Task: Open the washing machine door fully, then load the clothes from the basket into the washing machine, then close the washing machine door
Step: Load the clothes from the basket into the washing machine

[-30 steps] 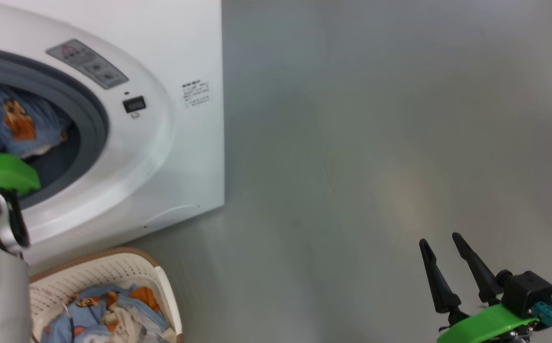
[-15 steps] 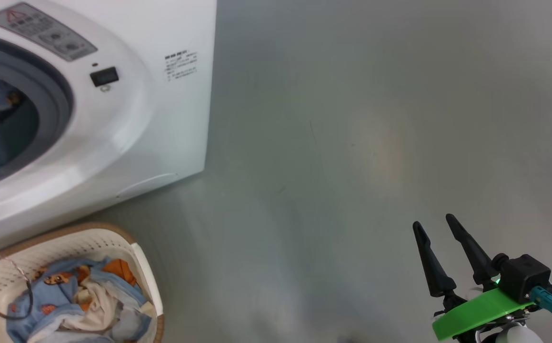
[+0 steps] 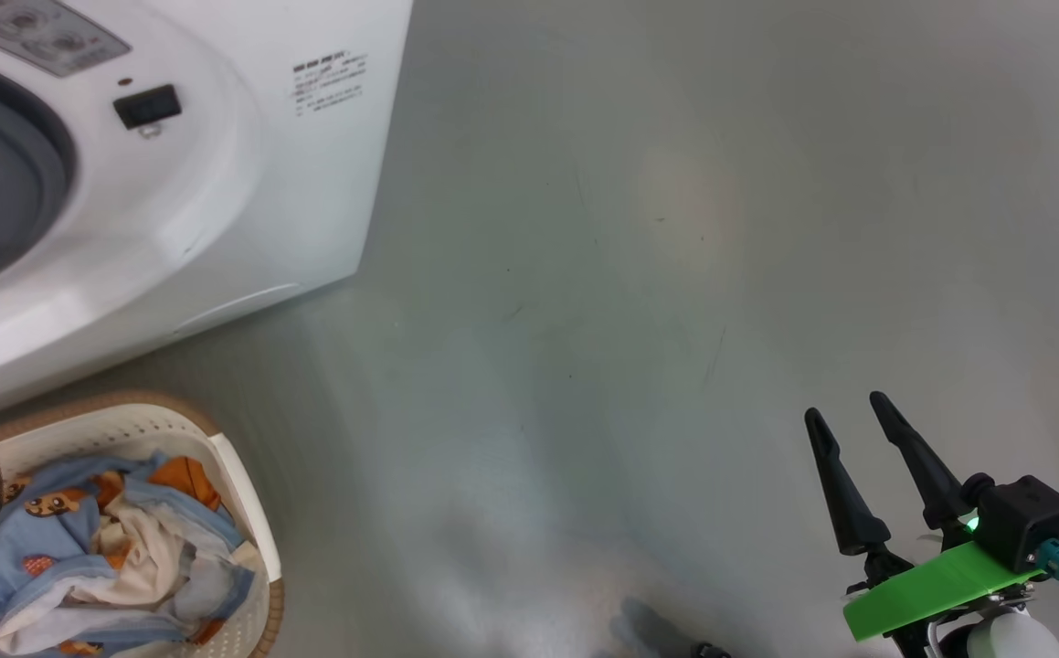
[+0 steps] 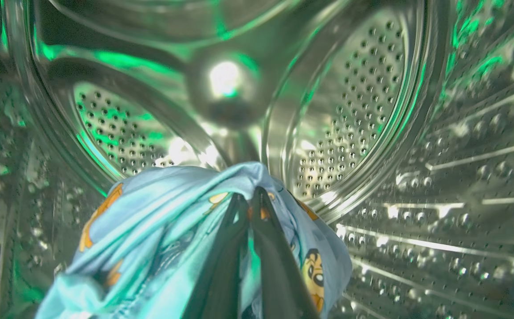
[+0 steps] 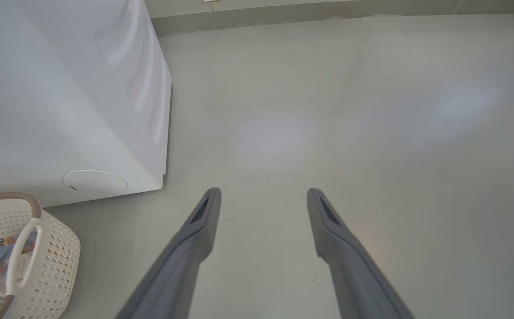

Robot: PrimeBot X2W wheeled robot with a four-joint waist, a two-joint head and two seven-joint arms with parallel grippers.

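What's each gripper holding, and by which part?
Left gripper pinches a bunched fold of light blue bear-print cloth inside the perforated steel drum; right gripper holds nothing.

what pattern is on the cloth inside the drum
Light blue cloth printed with orange-brown cartoon bears, best seen in the left wrist view.

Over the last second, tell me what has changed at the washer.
The head camera swung, so the washing machine and basket sit further left in its view; neither itself moved. The left gripper, at the machine's opening a second ago, is now inside the drum, shut on a bear-print garment. Nothing was released. Unchanged: the right gripper open above the floor, remaining clothes in the basket.
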